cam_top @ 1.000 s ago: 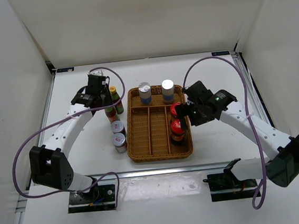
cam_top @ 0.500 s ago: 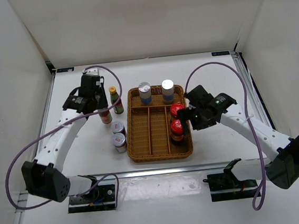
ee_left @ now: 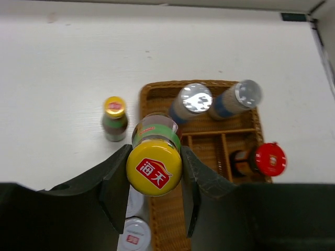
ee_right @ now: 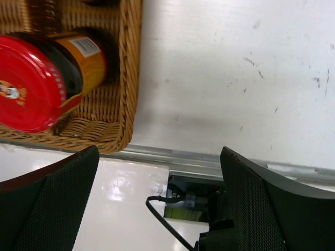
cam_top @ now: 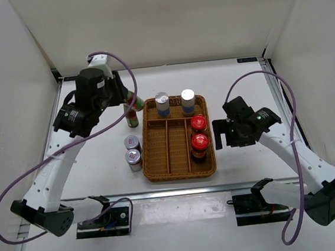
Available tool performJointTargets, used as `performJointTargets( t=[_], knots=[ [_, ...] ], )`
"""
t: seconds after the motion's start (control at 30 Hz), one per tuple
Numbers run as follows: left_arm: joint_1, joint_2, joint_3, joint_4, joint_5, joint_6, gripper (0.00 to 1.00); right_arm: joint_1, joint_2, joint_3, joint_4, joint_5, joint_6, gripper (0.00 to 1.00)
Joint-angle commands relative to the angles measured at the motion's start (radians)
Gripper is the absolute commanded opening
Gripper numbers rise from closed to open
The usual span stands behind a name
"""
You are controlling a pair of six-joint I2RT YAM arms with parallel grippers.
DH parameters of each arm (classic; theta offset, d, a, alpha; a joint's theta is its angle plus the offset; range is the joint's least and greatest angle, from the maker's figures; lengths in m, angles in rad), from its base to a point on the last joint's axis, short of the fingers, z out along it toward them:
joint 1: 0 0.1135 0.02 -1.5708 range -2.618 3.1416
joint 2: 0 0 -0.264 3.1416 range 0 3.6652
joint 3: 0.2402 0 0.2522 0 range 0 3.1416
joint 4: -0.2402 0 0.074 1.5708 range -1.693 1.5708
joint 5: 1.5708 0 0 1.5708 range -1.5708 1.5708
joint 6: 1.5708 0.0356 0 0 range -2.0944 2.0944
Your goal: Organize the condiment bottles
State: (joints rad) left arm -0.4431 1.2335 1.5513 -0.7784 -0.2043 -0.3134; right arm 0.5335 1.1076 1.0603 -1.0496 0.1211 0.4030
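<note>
Left pincer (ee_left: 155, 157): shut on one slim yellow-capped bottle (ee_left: 154, 168). Its fingers (ee_left: 116, 180) press the bottle's sides just under the cap. The bottle is tilted between them, with the cap facing the wrist camera. We read it as raised off the tabletop (ee_left: 63, 63), though the cap and label hide its base.

Around the left pincer, wrist view:
- A second yellow-capped bottle (ee_left: 114, 117) stands on the tabletop ahead of the left finger. It is near the held bottle but apart from it.
- The wicker tray (ee_left: 157, 86) lies below and ahead of the pincer, reaching off to its right.
- A pair of silver-capped shakers (ee_left: 194, 99) stands in the tray ahead of the pincer, slightly to the right, side by side.
- A red-capped jar (ee_left: 270, 159) sits in the tray, well out past the right finger.
- Two short silver-lidded jars (ee_left: 137, 236) stand outside the tray on the tabletop, back under the left finger. One is partly hidden by it.

Right pincer (ee_right: 159, 151): spread wide and holding nothing. Between the jaws we see the tray's corner, bare tabletop, the metal rail at its edge and a black fixture with a cable beyond it.

Around the right pincer:
- A second red-capped jar (ee_right: 29, 86) stands in the corner of the tray, outside the left-hand finger in the wrist view and clear of it.
- From above, this pincer sits just beside the tray's right wall, level with the red caps. It touches neither the tray nor a jar.
</note>
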Motion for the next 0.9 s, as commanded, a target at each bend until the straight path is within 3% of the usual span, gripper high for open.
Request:
performJointTargets(
  t=[0.0, 0.53, 0.87],
  knots=[
    [-0.065, 0.030, 0.105, 0.084, 0.060, -0.030, 0.11, -0.004, -0.017, -0.014, -0.033, 0.012, 0.039, 1.00],
    [-0.334, 0.362, 0.132, 0.116, 0.029, -0.096, 0.11, -0.004, -0.046, -0.014, -0.043, 0.009, 0.030, 1.00],
    [-0.367, 0.485, 0.064, 0.136, -0.076, -0.108, 0.11, -0.004, -0.046, -0.014, -0.033, -0.032, -0.012, 1.00]
  ],
)
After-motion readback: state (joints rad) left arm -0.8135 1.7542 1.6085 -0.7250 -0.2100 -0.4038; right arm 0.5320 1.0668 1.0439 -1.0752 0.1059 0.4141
